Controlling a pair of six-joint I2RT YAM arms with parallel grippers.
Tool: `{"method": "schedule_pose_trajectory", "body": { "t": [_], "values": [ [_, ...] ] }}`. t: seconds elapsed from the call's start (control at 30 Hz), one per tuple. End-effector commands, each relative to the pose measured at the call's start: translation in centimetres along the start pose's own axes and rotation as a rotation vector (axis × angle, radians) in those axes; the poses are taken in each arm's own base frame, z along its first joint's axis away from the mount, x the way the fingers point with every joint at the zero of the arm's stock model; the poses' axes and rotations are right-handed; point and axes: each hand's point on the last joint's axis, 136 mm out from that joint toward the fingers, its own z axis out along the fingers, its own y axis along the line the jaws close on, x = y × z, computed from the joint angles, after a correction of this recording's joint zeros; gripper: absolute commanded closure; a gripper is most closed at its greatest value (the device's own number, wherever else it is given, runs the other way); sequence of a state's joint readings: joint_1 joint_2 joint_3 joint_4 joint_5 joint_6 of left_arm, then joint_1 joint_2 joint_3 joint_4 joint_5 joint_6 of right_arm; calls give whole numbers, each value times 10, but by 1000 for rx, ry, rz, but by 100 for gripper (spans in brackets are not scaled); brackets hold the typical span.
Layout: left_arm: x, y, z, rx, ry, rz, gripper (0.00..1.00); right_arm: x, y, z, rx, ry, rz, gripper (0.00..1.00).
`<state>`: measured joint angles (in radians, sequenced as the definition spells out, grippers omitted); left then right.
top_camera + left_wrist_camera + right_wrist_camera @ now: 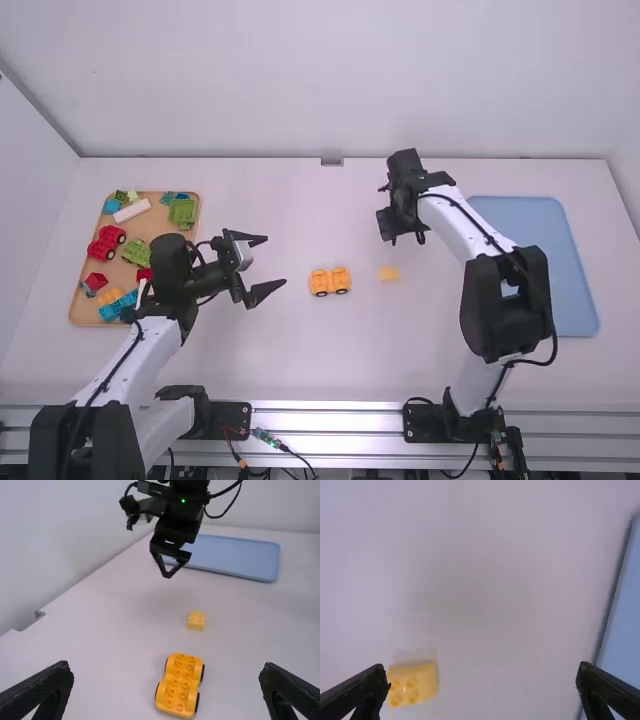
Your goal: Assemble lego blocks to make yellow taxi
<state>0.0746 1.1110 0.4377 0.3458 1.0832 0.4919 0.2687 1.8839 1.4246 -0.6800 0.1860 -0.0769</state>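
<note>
In the high view, the left gripper (276, 262) hangs over the matte white table (300, 370) with its black, tapering fingers spread wide, between a wooden tray and a yellow wheeled base (330, 282). The base sits on black wheels near the middle of the table. The small yellow block (389, 273), a plain, squarish piece, lies just to its right, apart from it. The right gripper (405, 238) is past that block, farther from the camera, pointing down. The wooden tray (148, 224), warm brown with rounded corners, holds a glossy red car (106, 243) on dark wheels, a green piece (183, 212), a long white brick (131, 210) and other coloured plastic pieces. On the right, partly behind the arm, is a smooth, pale blue tray (530, 225).

In the left wrist view, the left gripper's fingers (37, 692) are far apart and show a finely ridged black texture. The yellow wheeled base has a pinched waist, round studs on top and rounded ends. The small yellow block is also studded.

In the right wrist view, the right gripper is wide open and empty. The small yellow block, boxy with round studs, shows beside one fingertip. The blue tray's straight edge runs past the other.
</note>
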Motion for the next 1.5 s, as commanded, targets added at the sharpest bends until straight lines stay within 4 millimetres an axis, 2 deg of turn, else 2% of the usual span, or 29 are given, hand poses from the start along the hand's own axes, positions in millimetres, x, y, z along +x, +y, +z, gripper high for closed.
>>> {"method": "schedule_pose_trajectory", "body": {
  "t": [0.0, 0.1, 0.17, 0.23, 0.3, 0.37, 0.4, 0.43, 0.47, 0.53, 0.57, 0.63, 0.87, 1.0, 1.13, 1.23, 1.3, 1.47],
  "values": [
    [12, -1, 1, -5, 28, 29, 1, 0, 25, 12, -176, -54, -266, 1],
    [28, -3, 4, 18, 60, 73, 1, 2, 51, 14, -393, -192, -539, 1],
    [34, -2, 6, 24, 71, 67, 1, 6, 56, 13, -454, -234, -599, 1],
    [48, 1, 12, 38, 82, 55, 1, 23, 57, 17, -519, -261, -693, 1],
    [54, 3, 17, 45, 82, 48, 1, 31, 56, 18, -543, -257, -715, 1],
    [62, 3, 28, 69, 74, 34, 1, 45, 61, 13, -613, -272, -798, 1],
    [66, 1, 36, 91, 72, 38, 1, 53, 69, 5, -682, -322, -887, 1],
    [67, 0, 38, 99, 71, 39, 1, 54, 71, 2, -698, -339, -911, 1],
    [73, -4, 49, 133, 79, 42, 1, 58, 76, -7, -751, -418, -1007, 1],
    [83, -10, 65, 171, 106, 54, 1, 59, 74, -17, -790, -518, -1072, 1],
    [84, -10, 66, 175, 109, 55, 1, 59, 73, -18, -792, -531, -1081, 1],
    [93, -17, 84, 209, 154, 91, 1, 64, 69, -18, -791, -595, -1136, 1],
    [93, -12, 100, 173, 196, 137, 1, 72, 74, -3, -775, -703, -1127, 1],
    [99, -22, 108, 203, 203, 142, 1, 90, 79, 11, -748, -735, -1196, 1],
    [108, -27, 118, 202, 218, 163, 1, 97, 82, 26, -688, -761, -1225, 1],
    [112, -29, 124, 213, 201, 178, 1, 90, 81, 33, -653, -785, -1158, 1],
    [120, -27, 128, 218, 213, 161, 1, 78, 75, 34, -640, -783, -1032, 1],
    [126, -27, 139, 271, 195, 124, 1, 81, 72, 34, -634, -802, -1046, 1]
  ]
}}
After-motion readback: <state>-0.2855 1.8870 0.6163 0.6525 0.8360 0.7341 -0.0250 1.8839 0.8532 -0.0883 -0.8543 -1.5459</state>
